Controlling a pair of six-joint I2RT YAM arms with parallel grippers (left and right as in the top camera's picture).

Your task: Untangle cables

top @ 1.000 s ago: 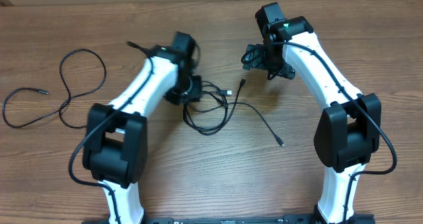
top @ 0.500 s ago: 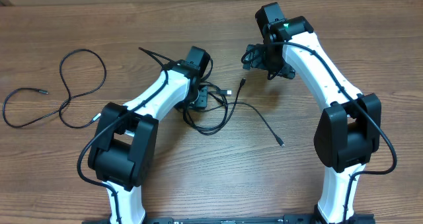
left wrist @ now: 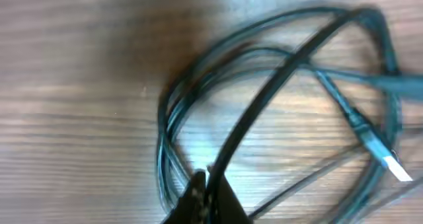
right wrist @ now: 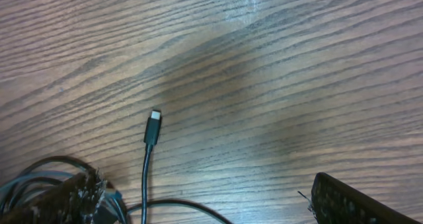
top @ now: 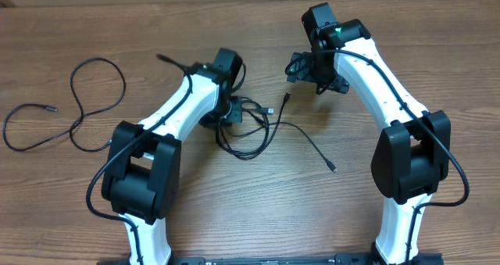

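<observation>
While the left gripper [top: 232, 116] sits clenched on the cables [top: 251, 118], whose tangle spreads rightward across the bench [top: 258, 210], the right gripper [top: 316, 73] hangs released, farther off.

a tangle of cables [top: 248, 130] lies on the table [top: 258, 218] near its middle, between the two arms. the left gripper [top: 231, 113] sits at the tangle's far left edge, with one strand running in between its fingertips. a plug [top: 269, 109] lies at the tangle's far right edge. a second plug [top: 287, 98] lies just right of it, between the tangle and the right gripper [top: 312, 71], which hangs apart from the cables. one strand trails right, toward the arm bases, to a third plug [top: 332, 169]. a lone cable [top: 78, 112] lies far left, well apart.
</observation>
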